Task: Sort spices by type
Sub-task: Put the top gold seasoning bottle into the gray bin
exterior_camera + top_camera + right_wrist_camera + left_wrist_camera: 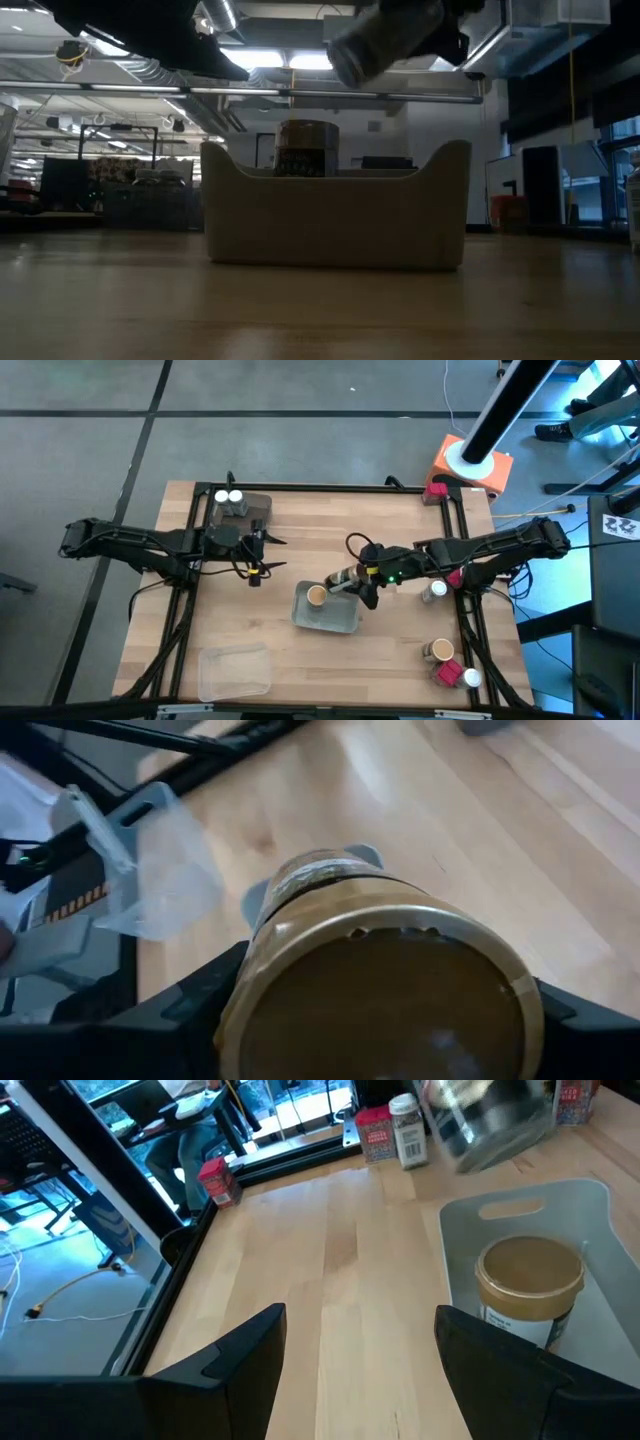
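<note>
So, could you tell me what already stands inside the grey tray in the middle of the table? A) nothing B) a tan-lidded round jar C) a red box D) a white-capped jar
B: one tan-lidded jar stands upright in the grey tray, while the right gripper holds a second jar above it.

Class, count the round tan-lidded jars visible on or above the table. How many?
3 tan-lidded jars. One stands in the grey tray, one is held by the right gripper above that tray, one stands near the table's right edge. Others may be hidden.
</note>
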`<state>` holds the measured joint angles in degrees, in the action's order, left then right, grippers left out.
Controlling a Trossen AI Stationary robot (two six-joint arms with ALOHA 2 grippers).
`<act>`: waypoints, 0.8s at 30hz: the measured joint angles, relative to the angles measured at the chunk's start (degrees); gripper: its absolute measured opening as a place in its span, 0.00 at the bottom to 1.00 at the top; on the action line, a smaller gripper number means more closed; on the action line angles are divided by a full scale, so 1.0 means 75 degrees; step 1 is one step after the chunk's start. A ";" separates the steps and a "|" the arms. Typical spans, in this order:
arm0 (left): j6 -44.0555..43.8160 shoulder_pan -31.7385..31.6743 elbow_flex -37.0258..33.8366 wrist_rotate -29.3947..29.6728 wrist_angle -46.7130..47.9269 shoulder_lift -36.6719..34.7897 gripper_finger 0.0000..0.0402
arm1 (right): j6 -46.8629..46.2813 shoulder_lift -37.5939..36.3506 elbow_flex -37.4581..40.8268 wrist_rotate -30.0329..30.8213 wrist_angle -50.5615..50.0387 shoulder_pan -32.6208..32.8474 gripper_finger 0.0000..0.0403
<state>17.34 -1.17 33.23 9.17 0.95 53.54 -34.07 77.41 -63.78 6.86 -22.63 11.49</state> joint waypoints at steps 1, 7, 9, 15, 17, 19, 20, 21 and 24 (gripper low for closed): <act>0.0000 0.0003 0.0000 0.0003 -0.0003 0.0000 0.60 | 0.0040 0.0064 -0.0118 0.0019 0.0015 0.0047 0.71; 0.0000 0.0000 0.0006 0.0003 -0.0010 0.0000 0.60 | 0.0586 0.0732 -0.1101 0.0071 -0.0279 0.0288 0.71; 0.0000 0.0000 0.0009 0.0000 -0.0010 0.0000 0.60 | 0.0712 0.1058 -0.1578 0.0066 -0.0741 0.0307 0.71; 0.0000 0.0000 0.0009 0.0000 0.0019 0.0000 0.60 | 0.0840 0.2033 -0.2930 0.0075 -0.2613 0.0338 0.71; 0.0000 0.0001 0.0009 0.0000 0.0020 0.0000 0.60 | 0.0837 0.2258 -0.3194 0.0054 -0.3098 0.0338 0.71; 0.0000 0.0001 0.0009 0.0001 0.0023 0.0000 0.60 | 0.0812 0.2432 -0.3308 -0.0065 -0.3427 0.0338 0.71; 0.0000 0.0000 0.0009 0.0001 0.0023 0.0000 0.60 | 0.0806 0.2496 -0.3315 -0.0086 -0.3505 0.0338 0.71; 0.0000 0.0002 0.0009 0.0002 0.0023 0.0000 0.60 | 0.0801 0.2547 -0.3315 -0.0146 -0.3561 0.0338 0.71; 0.0000 0.0003 0.0009 0.0003 0.0023 0.0000 0.60 | 0.0735 0.2674 -0.3321 -0.0282 -0.3794 0.0338 0.71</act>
<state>17.34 -1.15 33.30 9.19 1.13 53.54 -28.56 97.46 -88.68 4.74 -51.08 14.02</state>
